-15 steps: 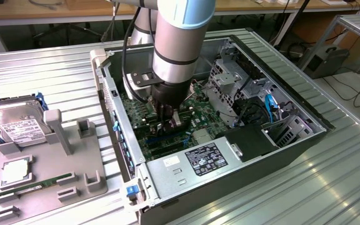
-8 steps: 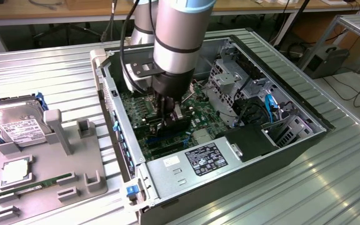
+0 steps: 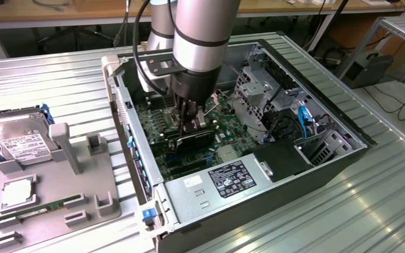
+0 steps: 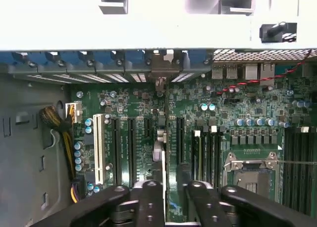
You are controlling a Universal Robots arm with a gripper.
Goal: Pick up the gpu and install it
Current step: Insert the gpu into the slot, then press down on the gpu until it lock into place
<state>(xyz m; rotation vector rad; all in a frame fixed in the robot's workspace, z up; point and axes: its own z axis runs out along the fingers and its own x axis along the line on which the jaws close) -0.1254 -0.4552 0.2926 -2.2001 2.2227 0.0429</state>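
The gpu [image 3: 194,140], a thin dark card, stands on edge inside the open computer case [image 3: 329,158], low over the green motherboard [image 3: 153,118]. My gripper [image 3: 188,125] reaches down from above and is closing on the card's upper edge. In the wrist view the gpu [image 4: 159,160] appears edge-on as a thin pale line between the black fingers [image 4: 150,202]. It runs along the expansion slots [image 4: 131,147], and its metal bracket end [image 4: 161,71] sits at the case's rear slot openings. My gripper [image 4: 169,199] sits directly above the card.
A grey fixture plate [image 3: 55,200] at the exterior view's left holds a hard drive [image 3: 16,139], a CPU [image 3: 18,192] and a green memory stick [image 3: 37,208]. Inside the case are the power supply [image 3: 220,182], drive cage [image 3: 259,84], CPU socket [image 4: 250,170] and a white slot [image 4: 97,147].
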